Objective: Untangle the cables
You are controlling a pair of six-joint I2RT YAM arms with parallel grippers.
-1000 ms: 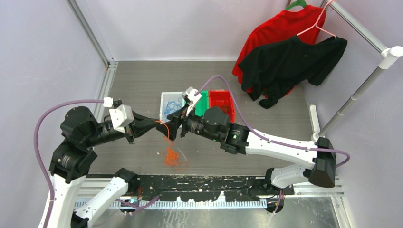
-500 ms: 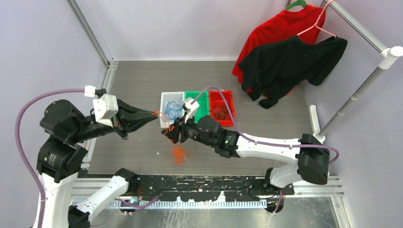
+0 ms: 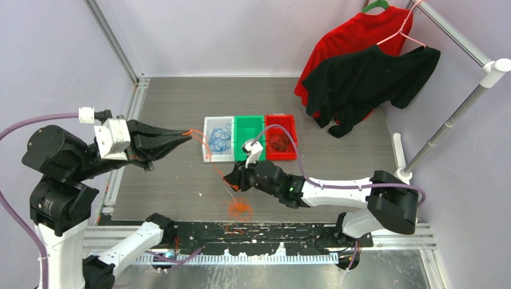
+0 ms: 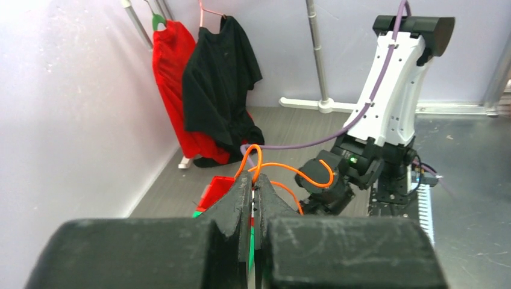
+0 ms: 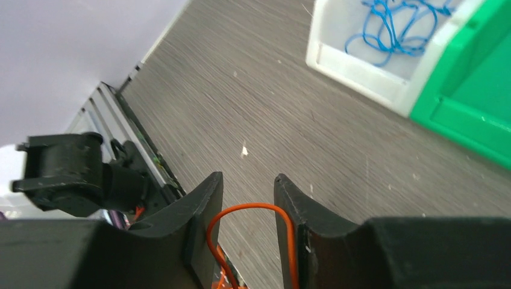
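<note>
In the top view, the two arms have drawn apart. The left gripper (image 3: 184,137) has pulled back toward its own side, and the right gripper (image 3: 232,179) has sunk lower and nearer its base. One orange cable (image 3: 208,153) now runs from the left gripper's tips in a slack line to the right gripper. The orange clump (image 3: 240,208) lies on the table just below the right gripper, having shifted along with it. A strand appears to be coming free of the tangle, so the pull seems to be working, though the clump is far from undone. Blue cables (image 3: 221,137) sit in the white bin (image 3: 218,118) just ahead of the left gripper's tips.

In the left wrist view, the left gripper (image 4: 254,191) is pressed together on the orange cable (image 4: 289,167), which loops up and away just past the tips.

In the right wrist view, the right gripper (image 5: 247,183) stands apart. The orange cable (image 5: 250,208) arches loosely between its fingers (image 5: 205,205) and is not pinched.
</note>
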